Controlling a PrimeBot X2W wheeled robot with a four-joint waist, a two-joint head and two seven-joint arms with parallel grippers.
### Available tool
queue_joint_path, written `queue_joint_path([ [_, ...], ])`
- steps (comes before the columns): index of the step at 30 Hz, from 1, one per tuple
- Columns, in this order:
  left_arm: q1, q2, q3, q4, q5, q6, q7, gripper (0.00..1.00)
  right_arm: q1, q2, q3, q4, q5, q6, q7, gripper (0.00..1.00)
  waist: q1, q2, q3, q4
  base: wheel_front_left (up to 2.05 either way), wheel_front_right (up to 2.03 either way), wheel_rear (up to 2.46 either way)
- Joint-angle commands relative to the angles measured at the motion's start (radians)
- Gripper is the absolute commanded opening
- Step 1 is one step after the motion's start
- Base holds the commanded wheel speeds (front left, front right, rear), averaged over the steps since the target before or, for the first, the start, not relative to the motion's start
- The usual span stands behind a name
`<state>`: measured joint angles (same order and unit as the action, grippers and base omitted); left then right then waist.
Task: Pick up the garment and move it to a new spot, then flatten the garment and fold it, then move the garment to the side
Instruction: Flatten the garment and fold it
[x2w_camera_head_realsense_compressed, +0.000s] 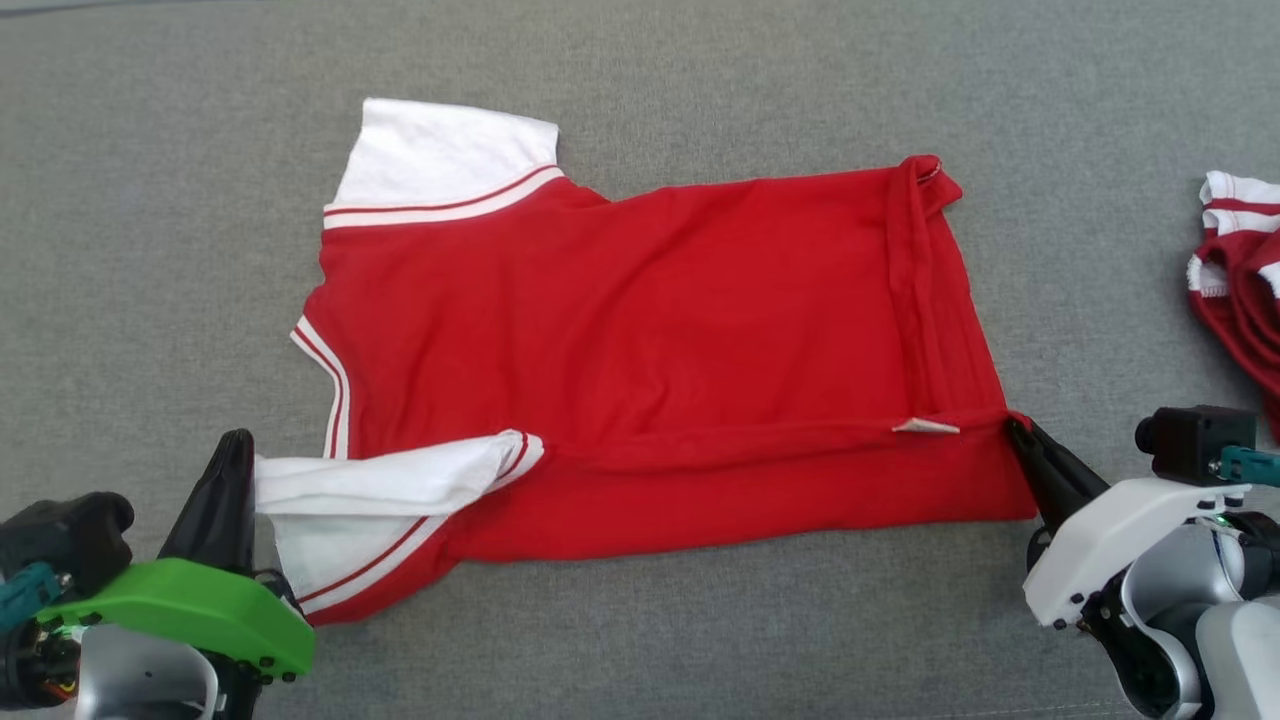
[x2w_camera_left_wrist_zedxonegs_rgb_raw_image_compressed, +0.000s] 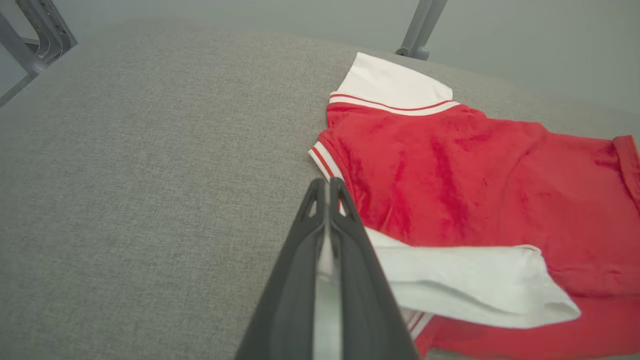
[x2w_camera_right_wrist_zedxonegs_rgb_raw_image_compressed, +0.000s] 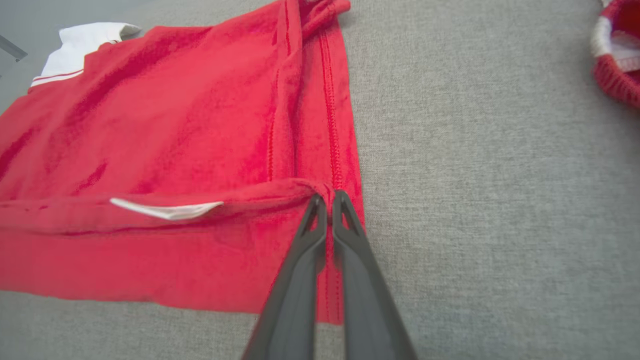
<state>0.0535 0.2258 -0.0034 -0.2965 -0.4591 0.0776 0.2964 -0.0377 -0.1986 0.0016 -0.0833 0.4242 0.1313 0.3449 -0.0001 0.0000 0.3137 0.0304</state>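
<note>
- Shirt (x2w_camera_head_realsense_compressed: 640, 330) lies flat on the grey surface (x2w_camera_head_realsense_compressed: 150, 200), its near edge folded over.
- Left gripper (x2w_camera_head_realsense_compressed: 238, 442) is clamped on the white sleeve (x2w_camera_head_realsense_compressed: 400, 480), right gripper (x2w_camera_head_realsense_compressed: 1012, 425) on the hem corner (x2w_camera_head_realsense_compressed: 985, 420).
- Best to lift both ends evenly, cloth taut.

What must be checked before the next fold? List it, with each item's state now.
1. Left gripper shut on near sleeve: ok.
2. Right gripper shut on hem corner: ok.
3. Garment flat: not ok, far hem corner is bunched.
4. Far sleeve spread flat: ok.
5. Second garment apart from the one being folded: ok.
6. How deep each grip bites: cannot tell.
</note>
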Motion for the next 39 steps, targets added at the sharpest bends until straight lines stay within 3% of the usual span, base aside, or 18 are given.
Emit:
queue_joint_path([
  [1, -0.020, 0.002, 0.000, 0.008, -0.013, -0.008, -0.007, 0.00, -0.013, 0.000, 0.002, 0.009, 0.002, -0.001, 0.000, 0.00, 0.0001, 0.0000, 0.060, -0.014, 0.00, 0.00, 0.00],
  [8, -0.077, -0.007, -0.011, 0.122, -0.032, -0.027, -0.022, 0.00, -0.058, -0.001, 0.037, 0.089, 0.019, -0.001, -0.032, 0.00, 0.0001, 0.0000, 0.092, -0.028, 0.00, 0.00, 0.00],
  [9, -0.080, -0.008, -0.011, 0.132, -0.033, -0.029, -0.028, 0.04, -0.063, 0.000, 0.040, 0.095, 0.024, -0.001, -0.046, 0.00, 0.0001, 0.0000, 0.092, -0.029, 0.00, 0.00, 0.00],
  [10, -0.082, -0.009, -0.012, 0.142, -0.034, -0.031, -0.033, 0.38, -0.068, -0.002, 0.042, 0.097, 0.021, -0.001, -0.064, 0.00, 0.0001, 0.0000, 0.091, -0.030, 0.00, 0.00, 0.00],
  [11, -0.084, -0.011, -0.014, 0.152, -0.036, -0.034, -0.038, 1.00, -0.072, -0.005, 0.044, 0.098, 0.014, -0.001, -0.081, 0.20, 0.0001, 0.0000, 0.089, -0.030, 0.00, 0.00, 0.00],
  [12, -0.085, -0.014, -0.014, 0.159, -0.040, -0.035, -0.047, 1.00, -0.072, -0.005, 0.042, 0.102, 0.011, -0.001, -0.095, 0.75, 0.0001, 0.0000, 0.085, -0.031, 0.00, 0.00, 0.00],
  [13, -0.084, -0.015, -0.016, 0.165, -0.039, -0.039, -0.055, 1.00, -0.072, -0.001, 0.034, 0.105, 0.006, -0.001, -0.110, 1.00, 0.0001, 0.0000, 0.080, -0.031, 0.00, 0.00, 0.00],
  [17, -0.101, -0.031, -0.009, 0.172, -0.019, -0.045, -0.144, 1.00, -0.081, 0.013, 0.003, 0.096, -0.024, -0.001, -0.201, 1.00, 0.0001, 0.0000, 0.058, -0.025, 0.00, 0.00, 0.00],
  [21, -0.140, -0.052, -0.002, 0.184, 0.018, -0.056, -0.315, 1.00, -0.085, 0.040, -0.053, 0.076, -0.068, -0.001, -0.347, 1.00, 0.0001, 0.0000, 0.019, -0.016, 0.00, 0.00, 0.00],
  [27, -0.189, -0.055, -0.006, 0.222, 0.082, -0.061, -0.486, 1.00, -0.091, 0.076, -0.072, 0.060, -0.154, -0.001, -0.506, 1.00, 0.0001, 0.0000, -0.040, -0.022, 0.00, 0.00, 0.00],
  [39, -0.127, -0.051, -0.025, 0.297, 0.173, -0.077, -0.557, 1.00, -0.040, 0.093, -0.031, 0.101, -0.217, -0.001, -0.594, 1.00, 0.0001, 0.0000, -0.141, -0.037, 0.00, 0.00, 0.00],
])
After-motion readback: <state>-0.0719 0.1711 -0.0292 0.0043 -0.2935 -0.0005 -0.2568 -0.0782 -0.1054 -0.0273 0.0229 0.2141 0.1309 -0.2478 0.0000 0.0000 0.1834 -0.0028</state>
